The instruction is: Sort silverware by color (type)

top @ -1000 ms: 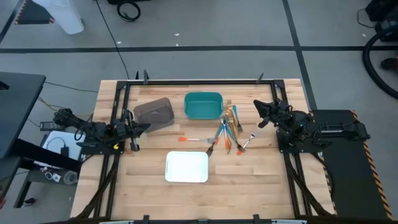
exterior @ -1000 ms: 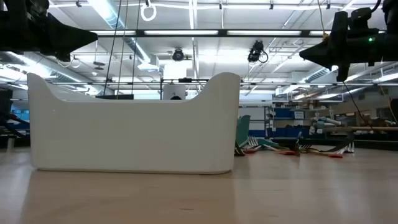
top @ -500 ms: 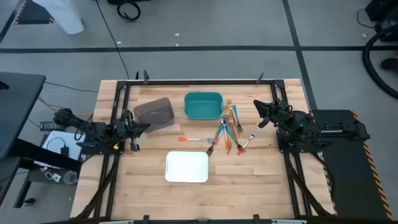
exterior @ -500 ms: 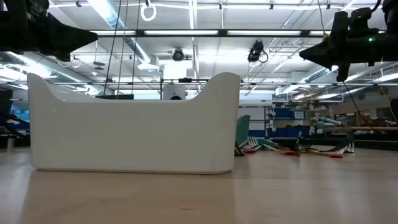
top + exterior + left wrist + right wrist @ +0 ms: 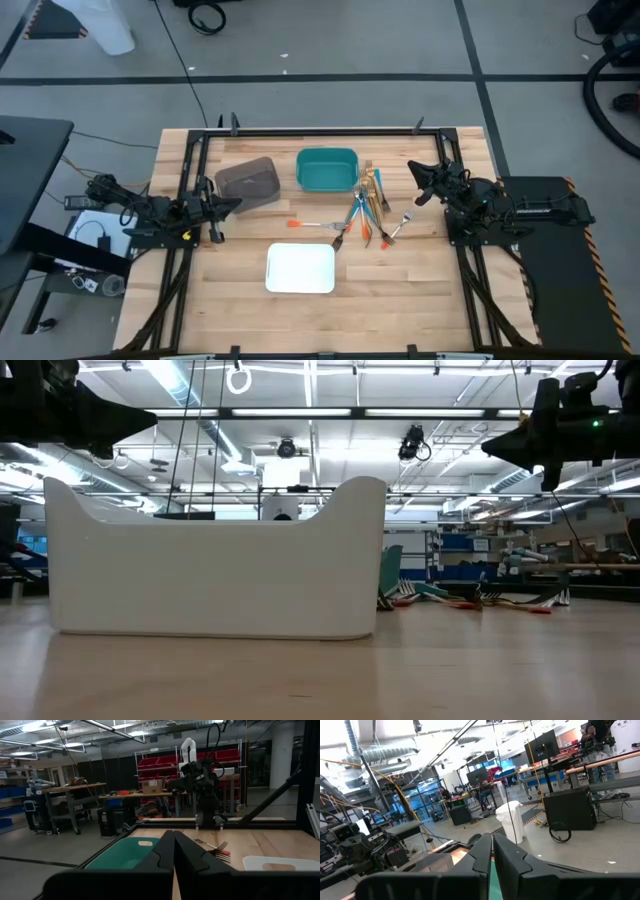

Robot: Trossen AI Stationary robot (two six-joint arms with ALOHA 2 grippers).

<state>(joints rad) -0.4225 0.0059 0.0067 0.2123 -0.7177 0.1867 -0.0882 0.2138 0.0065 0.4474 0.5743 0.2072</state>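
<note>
**Both arms parked, silverware unsorted**

Left hand (image 5: 232,203) sits closed and empty at the left edge of the tabletop (image 5: 400,270), just beside the grey bin (image 5: 248,181). Right hand (image 5: 414,182) is nearly closed and empty at the right edge. Silverware (image 5: 365,212) lies mixed on the wood right of centre, beside the teal bin (image 5: 327,169). White tray (image 5: 301,269) rests near the front

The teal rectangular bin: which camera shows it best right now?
The high view: the teal rectangular bin shows whole from above, apparently empty, with the silverware pile to its right. The left wrist view catches only a teal stretch of it behind the fingers, and the low view a teal sliver past the white tray.
</note>
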